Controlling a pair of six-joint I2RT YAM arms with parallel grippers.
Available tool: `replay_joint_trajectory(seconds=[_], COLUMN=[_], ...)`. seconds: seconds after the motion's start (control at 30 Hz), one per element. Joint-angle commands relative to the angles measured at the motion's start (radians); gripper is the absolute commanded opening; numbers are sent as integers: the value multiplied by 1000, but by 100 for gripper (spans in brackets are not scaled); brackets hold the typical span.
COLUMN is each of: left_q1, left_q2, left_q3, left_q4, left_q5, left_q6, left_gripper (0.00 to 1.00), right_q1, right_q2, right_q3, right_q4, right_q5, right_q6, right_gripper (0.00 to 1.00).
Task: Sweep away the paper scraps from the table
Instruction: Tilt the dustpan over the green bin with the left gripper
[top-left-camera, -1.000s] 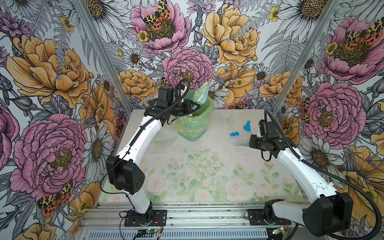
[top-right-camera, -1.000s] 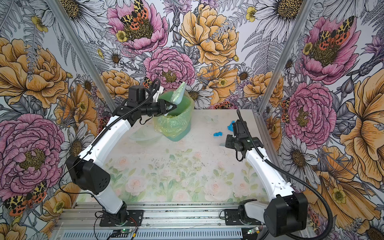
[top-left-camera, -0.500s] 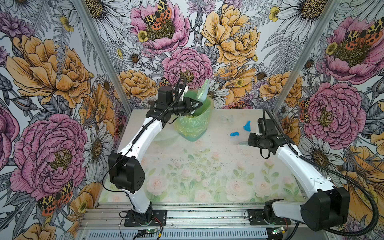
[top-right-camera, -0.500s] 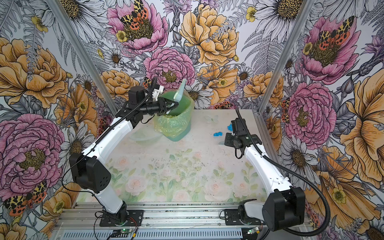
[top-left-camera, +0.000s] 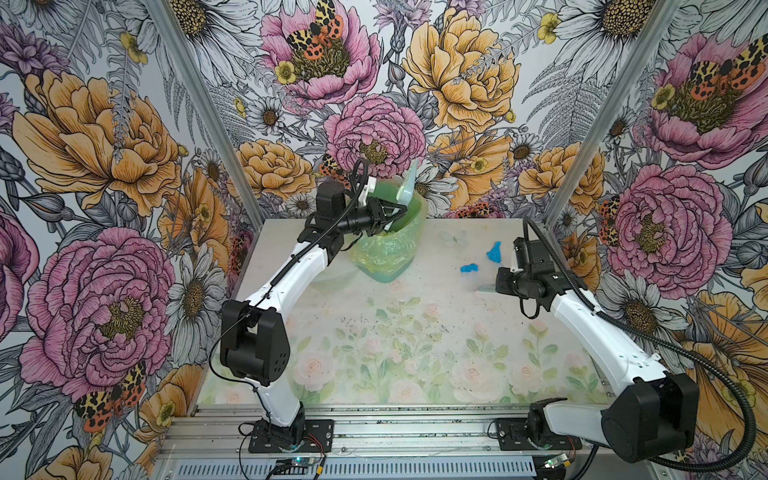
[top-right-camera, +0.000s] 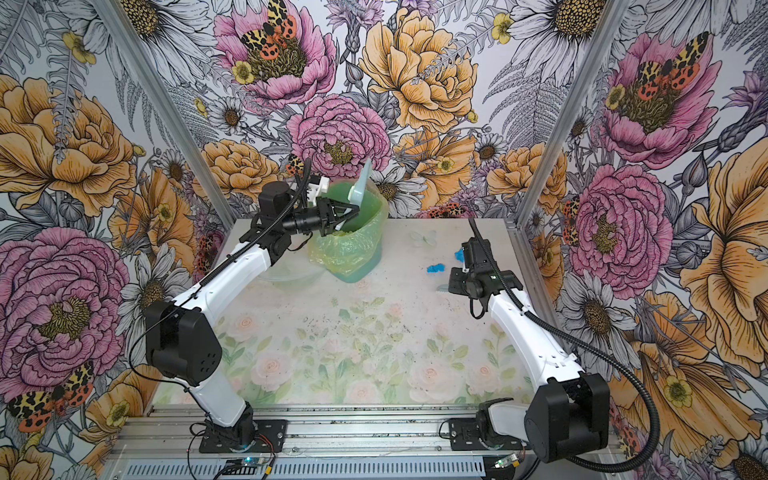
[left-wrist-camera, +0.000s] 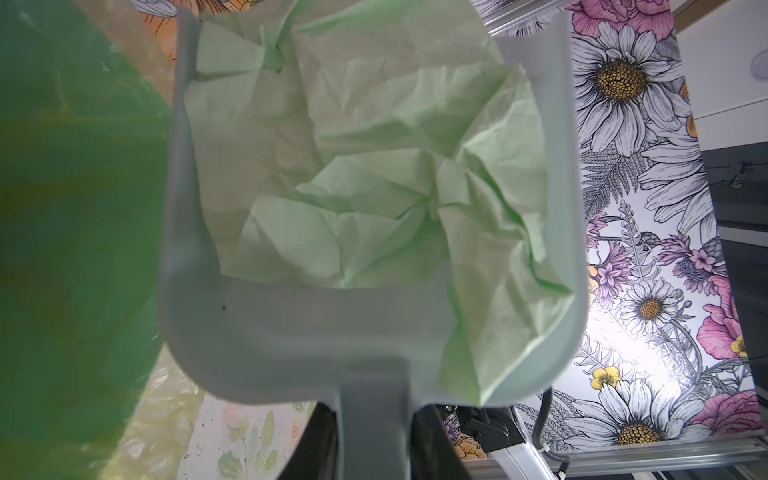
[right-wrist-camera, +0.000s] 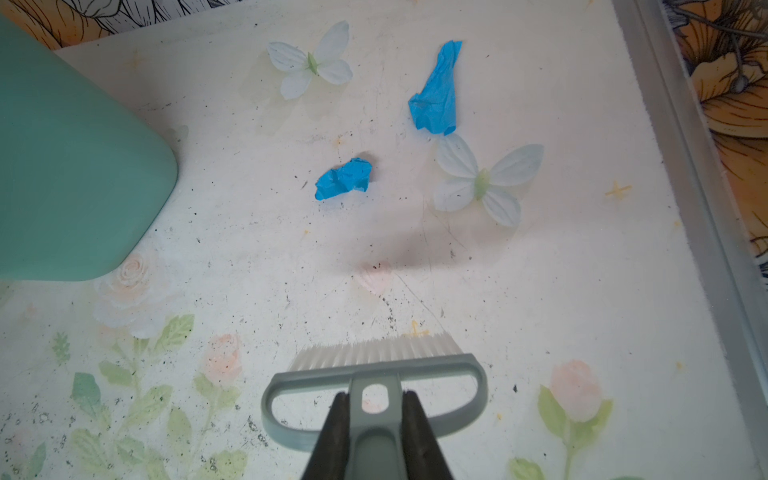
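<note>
We've L gripper (top-left-camera: 381, 215) out at bin (top-left-camera: 388, 253) rim, clamped on tipped dustpan (left-wrist-camera: 291, 324) w/ green scrap (left-wrist-camera: 374, 166); R gripper (right-wrist-camera: 374, 415) low, clamping brush (right-wrist-camera: 374, 368), blue scraps (right-wrist-camera: 343, 178) ahead.

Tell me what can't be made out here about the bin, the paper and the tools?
- Inside the bin: in both top views the tilted dustpan and the left hand cover its mouth.
- The pale green paper in the dustpan: left wrist view; folds hide whether it is one piece or several.
- The brush: in both top views nearly all hidden behind the right hand.
</note>
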Motion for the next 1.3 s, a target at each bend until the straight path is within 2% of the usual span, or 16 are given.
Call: replay_joint_trajectory(seconds=[0.0,0.23,0.47,0.67,1.13,1.27], left_q1=[16,43,44,51,55,56], left_q2=[-25,-27,-8,11,-6,-34], left_q3=[-29,-105,-117,-150,-185,-193], left_q4=[137,370,479,646,650,504], left_q5=[34,51,56,52,53,30], left_q6=[-87,-256,-348,-474,-467,-349], left_gripper=[21,22,22,21,21,21], right_q1=[-4,-4,-4,-5,-5,-5], right_q2=[-29,-25,-29,-33,-39,-42], right_q3=[0,-12,-19,-26,-36,-38], right_q4=[27,36,42,42,41,42], right_q5=[-15,-16,-18,-11,-9,-8], right_q6=[-13,-12,-4,-5,0,0], right_gripper=[0,0,0,0,0,0])
